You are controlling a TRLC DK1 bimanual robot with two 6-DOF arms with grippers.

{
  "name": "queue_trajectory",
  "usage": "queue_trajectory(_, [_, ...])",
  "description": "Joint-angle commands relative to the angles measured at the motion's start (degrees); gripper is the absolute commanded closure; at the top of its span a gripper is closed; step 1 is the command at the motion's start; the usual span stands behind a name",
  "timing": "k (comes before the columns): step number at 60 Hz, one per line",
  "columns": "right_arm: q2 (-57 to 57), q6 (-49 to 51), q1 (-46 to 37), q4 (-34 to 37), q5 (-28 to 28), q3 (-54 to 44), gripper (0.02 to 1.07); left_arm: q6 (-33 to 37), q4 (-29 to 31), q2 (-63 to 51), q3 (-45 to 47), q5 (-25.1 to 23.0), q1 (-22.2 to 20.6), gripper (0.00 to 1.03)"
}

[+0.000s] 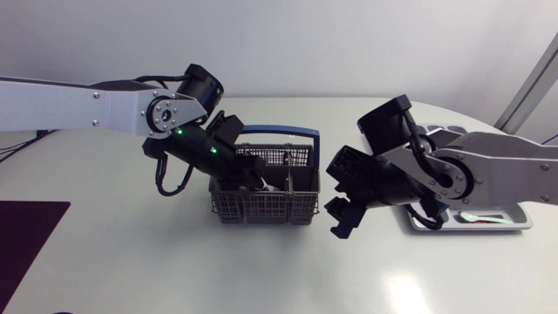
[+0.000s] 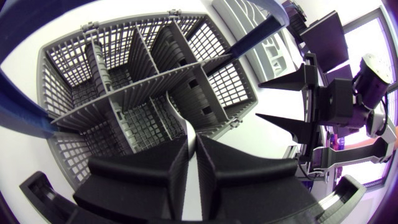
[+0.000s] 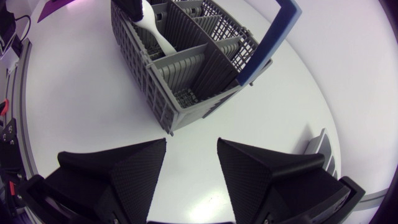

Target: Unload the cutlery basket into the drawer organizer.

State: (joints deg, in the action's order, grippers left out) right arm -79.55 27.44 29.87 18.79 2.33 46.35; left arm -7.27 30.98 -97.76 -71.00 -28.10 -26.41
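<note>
Head view: left tool (image 1: pixel 248 178) clamps white utensil (image 3: pixel 155 32) in basket (image 1: pixel 261 210) (handle (image 1: pixel 288 133) beside); right tool (image 1: pixel 342 218) gapes empty

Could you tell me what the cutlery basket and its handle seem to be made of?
The cutlery basket looks like matte grey moulded plastic, judging by its thin lattice walls. Its handle seems smooth blue plastic with a slight sheen, though a coating cannot be ruled out.

1. Cutlery basket (image 1: pixel 261 209): one.
2. Drawer organizer (image 1: pixel 521 225): one, at the table's right edge.
3. White utensil (image 3: pixel 155 31): one, in the basket.
4. Pale green item (image 1: pixel 478 219): one, in the organizer.
5. Dark mat (image 1: pixel 26 235): one, at the table's left edge.
</note>
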Motion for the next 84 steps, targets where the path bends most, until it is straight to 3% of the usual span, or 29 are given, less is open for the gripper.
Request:
queue_trajectory(1, [1.0, 0.8, -0.1, -0.5, 0.1, -1.5, 0.46, 0.7, 0.7, 2.7, -1.4, -1.0, 0.4, 0.93])
queue_trajectory(8, [1.1, 0.9, 0.1, -0.5, 0.1, -1.5, 0.46, 0.7, 5.1, 7.1, -3.2, -3.5, 1.0, 0.93])
queue_trajectory(25, [3.2, 1.0, 0.6, -0.3, 0.1, -1.5, 0.46, 3.0, 19.6, 14.2, -10.7, -3.8, 1.3, 0.93])
queue_trajectory(32, [7.3, 1.7, 0.7, 0.0, 1.4, -1.2, 0.46, 7.1, 23.5, 17.8, -10.6, -3.8, 0.9, 0.93])
queue_trajectory(45, [14.2, 5.0, 1.1, 3.7, 10.1, -0.3, 0.46, 16.1, 22.9, 21.7, -5.6, -3.8, -5.1, 0.93])
queue_trajectory(58, [18.5, 8.7, 3.5, 5.4, 12.7, -1.5, 0.46, 21.2, 19.7, 22.4, -1.6, -3.7, -14.6, 0.93])
queue_trajectory(68, [22.5, 11.7, 8.1, 8.8, 14.4, -2.8, 0.46, 24.3, 18.3, 20.3, -0.6, -1.0, -21.8, 0.93])
queue_trajectory(84, [26.2, 13.5, 12.3, 11.3, 17.5, -6.0, 0.54, 26.1, 15.5, 16.9, -0.7, 2.3, -23.2, 0.93])
